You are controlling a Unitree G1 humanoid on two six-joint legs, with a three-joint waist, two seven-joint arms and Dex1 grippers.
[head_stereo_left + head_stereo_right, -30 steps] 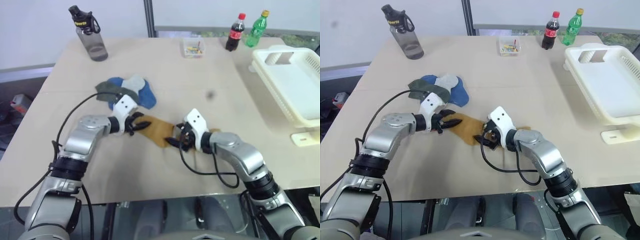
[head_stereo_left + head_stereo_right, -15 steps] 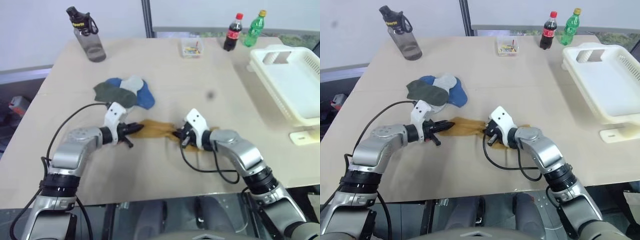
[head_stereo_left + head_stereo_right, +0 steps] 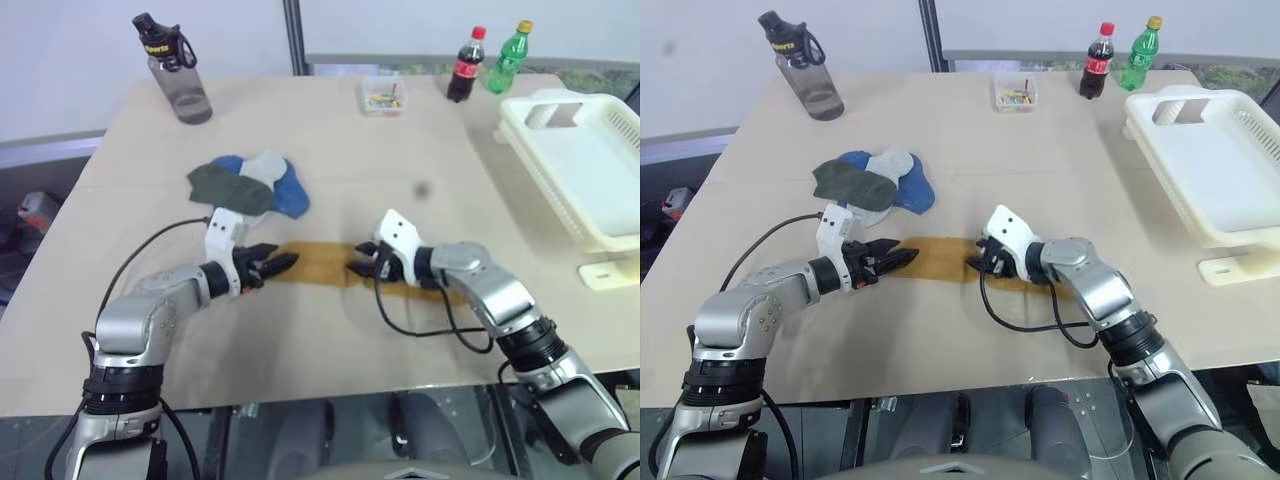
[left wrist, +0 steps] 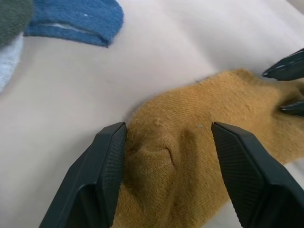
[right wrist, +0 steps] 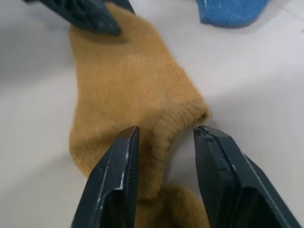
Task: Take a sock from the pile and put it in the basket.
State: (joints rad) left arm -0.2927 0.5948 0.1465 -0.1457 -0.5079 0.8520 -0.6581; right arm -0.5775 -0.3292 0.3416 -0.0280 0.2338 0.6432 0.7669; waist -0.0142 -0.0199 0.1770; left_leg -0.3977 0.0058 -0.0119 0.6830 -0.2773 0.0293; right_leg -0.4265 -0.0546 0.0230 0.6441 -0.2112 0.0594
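A mustard yellow sock (image 3: 318, 265) lies stretched flat on the table between my two grippers. My left gripper (image 3: 280, 264) is open, its fingers (image 4: 105, 171) on either side of one end of the sock (image 4: 209, 123). My right gripper (image 3: 360, 260) is open too, straddling the cuff end (image 5: 142, 90) with a gap beside one finger (image 5: 223, 171). The pile (image 3: 250, 183) of blue, dark green and pale grey socks sits just beyond my left gripper. The cream-white basket (image 3: 548, 183) stands at the table's right edge, with nothing showing inside it.
At the back of the table stand a grey water bottle (image 3: 180, 72), a small clear box of coloured bits (image 3: 385, 97), a cola bottle (image 3: 467, 65) and a green bottle (image 3: 512, 58). A white plastic piece (image 3: 610, 275) lies in front of the basket.
Both grippers, shut on the sock's ends half a second ago, have opened. The sock, bunched a second ago, now lies pulled out straight. My left hand drew back toward me.
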